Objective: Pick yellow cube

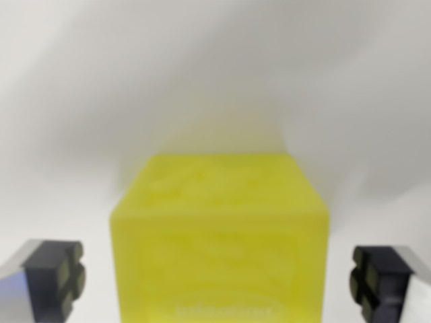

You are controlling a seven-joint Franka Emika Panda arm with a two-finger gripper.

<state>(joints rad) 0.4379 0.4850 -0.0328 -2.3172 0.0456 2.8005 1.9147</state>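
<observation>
My claw (217,279) points down at the pale white bench (60,134), jaws spread wide w/ clear gaps both sides. Dark padded fingertips (62,279) sit at the wrist view's bottom left & bottom right corners. The blurry translucent yellow plastic cube (219,242) rests on the bench btwn them, centred, touching neither pad. Nothing else around it; nothing blocks either finger.
</observation>
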